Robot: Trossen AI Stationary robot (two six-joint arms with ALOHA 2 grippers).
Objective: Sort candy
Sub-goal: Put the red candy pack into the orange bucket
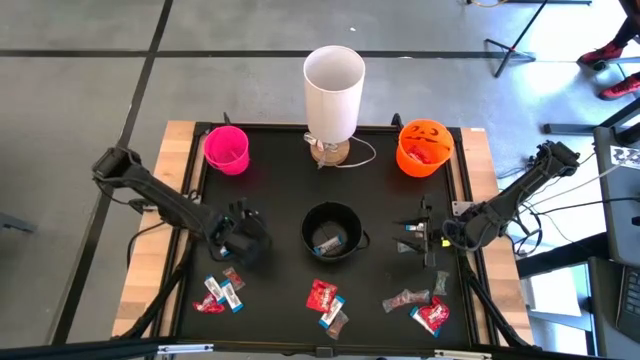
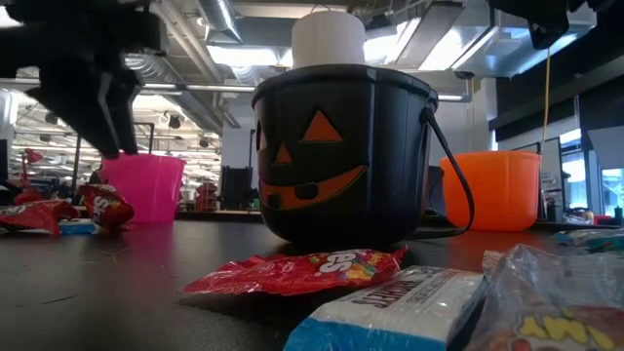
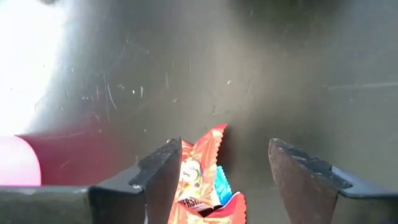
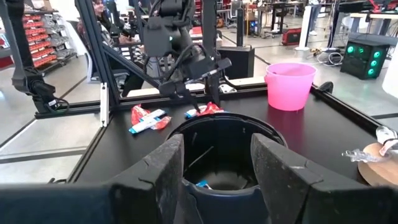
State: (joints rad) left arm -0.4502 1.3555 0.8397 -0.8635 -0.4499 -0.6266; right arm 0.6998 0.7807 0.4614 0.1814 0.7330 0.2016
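While my left hand (image 1: 238, 243) hangs spread wide over a red candy (image 3: 202, 180) on the table (image 1: 280, 190), gripping nothing, my right hand (image 1: 418, 238) waits parted and empty beside the black bucket (image 1: 331, 231).

Bright ceiling lights fill the low view's upper part, so the black bucket (image 2: 343, 156) stands backlit and dark, and the nearest candy (image 2: 409, 307) at the lower edge blurs. In the left wrist view, white glare washes the upper left of the table (image 3: 280, 74); scratches glint.
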